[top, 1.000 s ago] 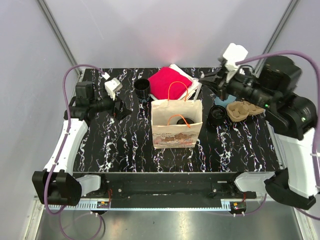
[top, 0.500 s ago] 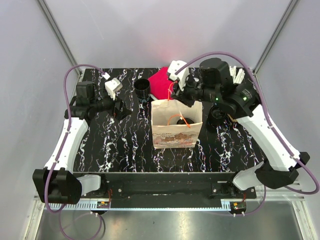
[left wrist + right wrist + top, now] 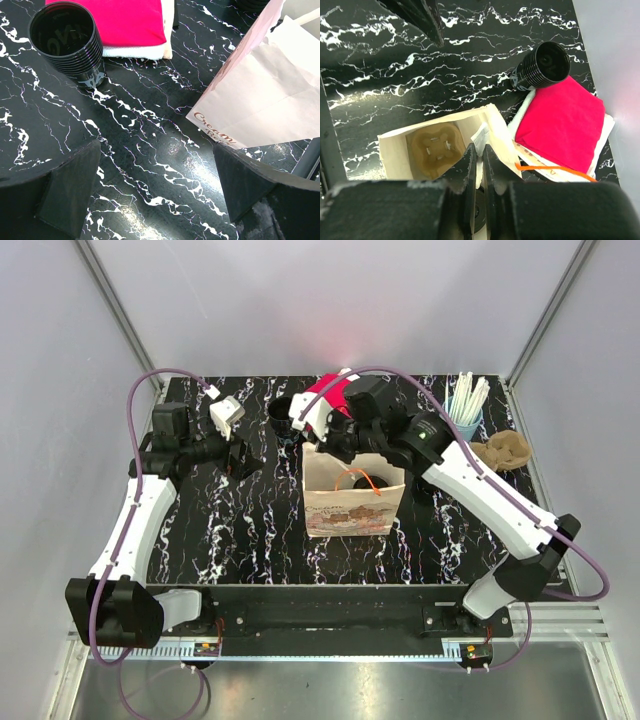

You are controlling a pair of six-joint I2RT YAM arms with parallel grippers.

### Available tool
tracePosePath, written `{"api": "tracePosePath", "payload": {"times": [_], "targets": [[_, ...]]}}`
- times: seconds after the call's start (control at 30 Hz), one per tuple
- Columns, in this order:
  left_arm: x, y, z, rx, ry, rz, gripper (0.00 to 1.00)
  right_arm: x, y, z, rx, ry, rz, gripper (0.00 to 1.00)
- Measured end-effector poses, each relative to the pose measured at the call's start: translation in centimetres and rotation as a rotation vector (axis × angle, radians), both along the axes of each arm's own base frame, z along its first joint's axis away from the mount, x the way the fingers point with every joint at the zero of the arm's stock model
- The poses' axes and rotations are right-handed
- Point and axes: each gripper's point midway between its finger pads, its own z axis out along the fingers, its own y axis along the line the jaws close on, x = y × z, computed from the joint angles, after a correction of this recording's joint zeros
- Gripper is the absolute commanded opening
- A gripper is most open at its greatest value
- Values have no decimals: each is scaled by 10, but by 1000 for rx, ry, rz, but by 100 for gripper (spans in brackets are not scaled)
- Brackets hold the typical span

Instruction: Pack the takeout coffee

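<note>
A paper takeout bag [image 3: 355, 495] with orange handles stands open at mid-table. In the right wrist view the bag [image 3: 390, 150] holds a brown cup carrier [image 3: 434, 150] at its bottom. My right gripper [image 3: 335, 445] is over the bag's back rim. It [image 3: 476, 150] is shut on a thin white paper-wrapped piece [image 3: 481, 136] with a serrated end, which hangs over the bag's mouth. My left gripper [image 3: 245, 462] is open and empty above the table left of the bag [image 3: 260, 90], with its jaws [image 3: 156, 165] wide apart.
A stack of black cups [image 3: 284, 417] [image 3: 67, 42] [image 3: 542, 65] stands at the back, beside a red napkin on white ones [image 3: 120, 20] [image 3: 560, 125]. A blue cup of white straws [image 3: 465, 405] and a second brown carrier [image 3: 500, 452] are at the back right.
My right arm has swung from the straw cup at the back right leftward to above the bag, carrying the white piece. The left arm has not moved.
</note>
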Motion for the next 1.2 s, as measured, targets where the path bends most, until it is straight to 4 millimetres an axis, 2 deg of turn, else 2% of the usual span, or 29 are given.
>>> {"api": "tracePosePath", "payload": {"times": [0.23,0.4,0.47,0.5,0.6,0.63,0.87,1.1,1.2], "targets": [[0,0,0,-1,0,1,99,3,4,-23,-52,-21,41,13],[0,0,0,-2,0,-1,99,-1,4,-43,-94,-15,79,20],[0,0,0,-2,0,-1,99,-3,5,-47,-102,-18,93,25],[0,0,0,-1,0,0,99,-4,5,-50,-107,-20,100,33],[0,0,0,-1,0,-1,99,-10,5,-56,-121,-21,117,46],[0,0,0,-1,0,-1,99,-11,5,-56,-123,-23,122,48],[1,0,-3,0,9,-1,99,-14,2,-38,-94,-49,113,57],[1,1,-3,0,9,0,99,-4,6,19,32,-119,35,56],[1,1,-3,0,10,0,99,6,6,29,66,-144,-28,56]]}}
